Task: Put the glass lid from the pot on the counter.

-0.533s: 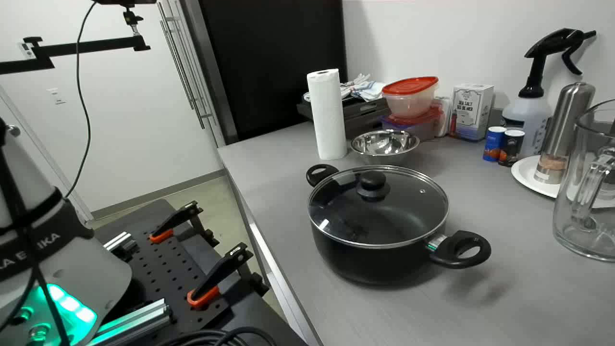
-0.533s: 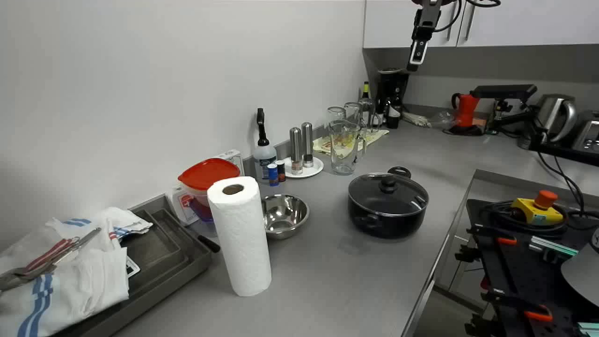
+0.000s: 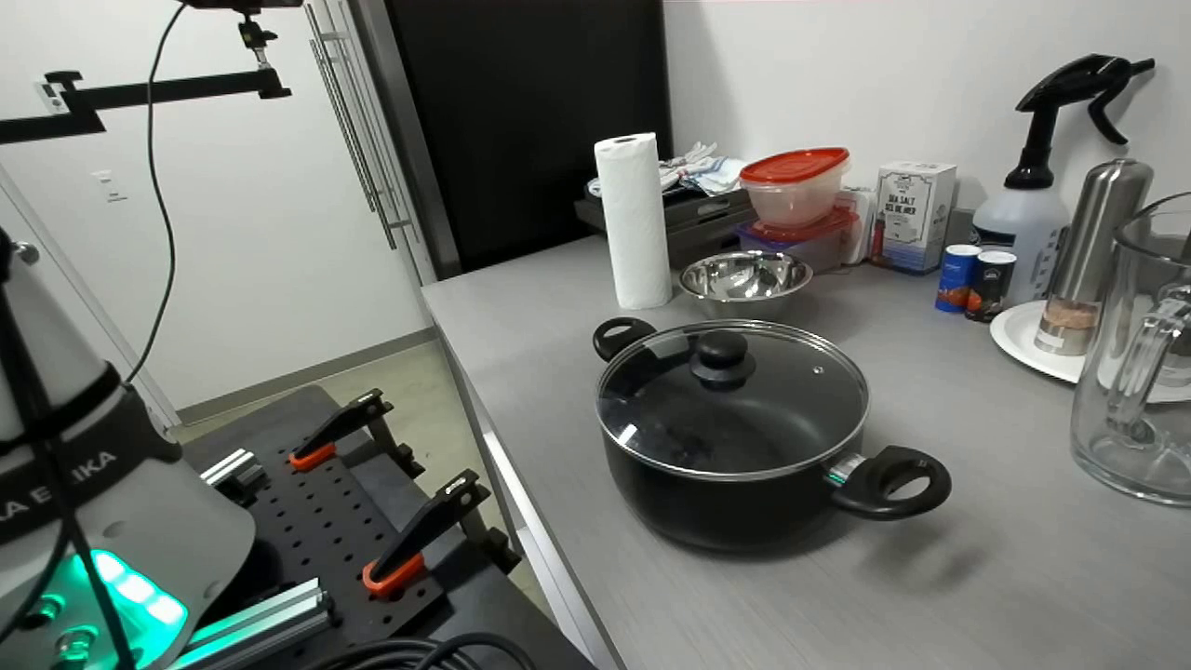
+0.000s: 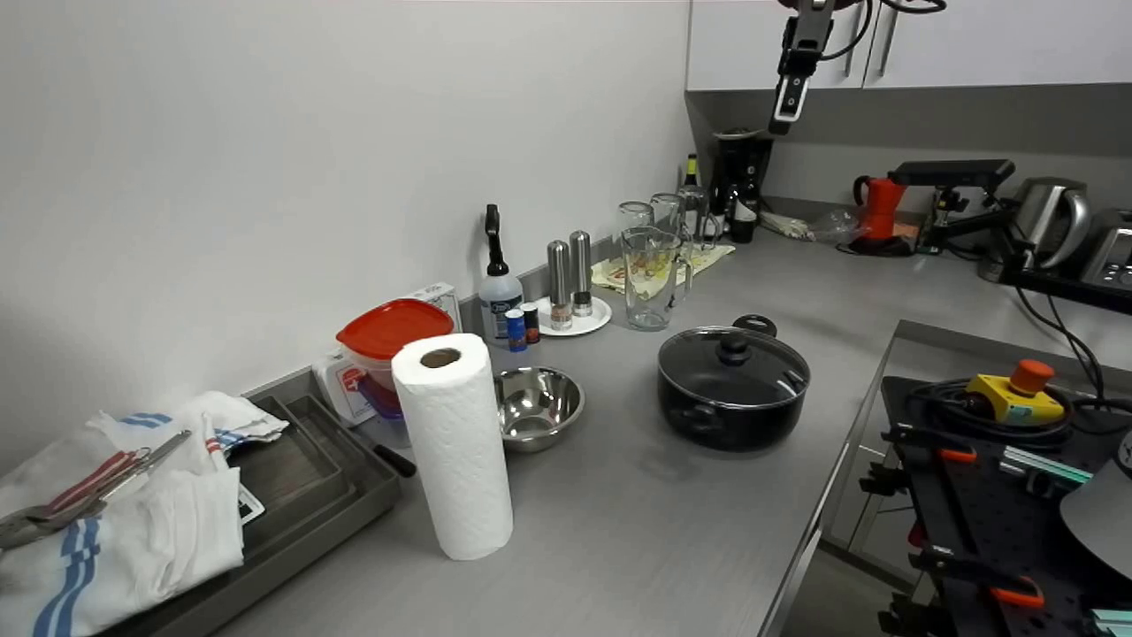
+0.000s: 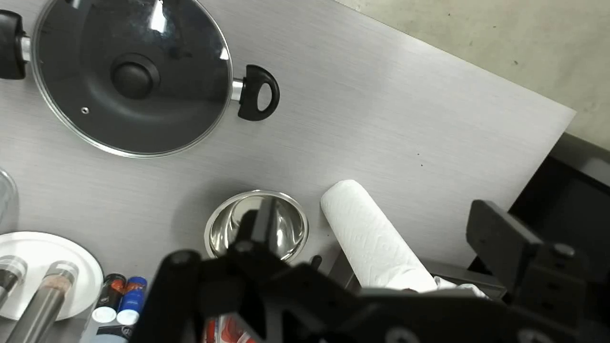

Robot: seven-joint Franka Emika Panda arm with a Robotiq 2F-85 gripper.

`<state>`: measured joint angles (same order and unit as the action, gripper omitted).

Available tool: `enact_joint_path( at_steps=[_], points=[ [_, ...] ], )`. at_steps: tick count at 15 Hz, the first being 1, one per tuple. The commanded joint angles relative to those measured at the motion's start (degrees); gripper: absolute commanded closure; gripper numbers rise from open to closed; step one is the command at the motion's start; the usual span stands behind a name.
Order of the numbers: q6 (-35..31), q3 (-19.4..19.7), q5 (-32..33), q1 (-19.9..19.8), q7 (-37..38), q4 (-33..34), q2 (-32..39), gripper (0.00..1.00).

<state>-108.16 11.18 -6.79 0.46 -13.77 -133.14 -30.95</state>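
Observation:
The round glass lid [image 3: 744,414] with a metal rim and black knob sits on the black pot [image 3: 716,512]. The lid [image 4: 699,372] on the pot [image 4: 743,425] also shows in an exterior view. In the wrist view the lid [image 5: 186,107] is at the upper left, with a pot handle [image 5: 245,93] to its right. The pot stands on the grey counter [image 3: 791,605]. My gripper [image 5: 374,212] is open and empty, its fingers wide apart. In an exterior view the gripper [image 4: 786,111] hangs high above the counter, well apart from the lid.
A steel bowl [image 3: 744,279] and an upright paper towel roll [image 3: 635,223] stand near the pot. A glass pitcher [image 3: 1140,372], a white plate [image 3: 1019,344] with mills and a spray bottle [image 3: 1019,233] stand toward the wall. A dark tray [image 4: 354,478] holds towels.

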Motion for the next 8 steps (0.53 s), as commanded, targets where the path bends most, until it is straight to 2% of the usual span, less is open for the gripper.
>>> enact_joint_path(
  at_steps=[1, 8],
  points=[
    [-0.06, -0.84, -0.48, -1.17, -0.31, 0.17, 0.42, 0.0],
    [-3.87, -0.29, -0.24, -3.24, 0.73, 0.67, 6.95, 0.0]
  ],
)
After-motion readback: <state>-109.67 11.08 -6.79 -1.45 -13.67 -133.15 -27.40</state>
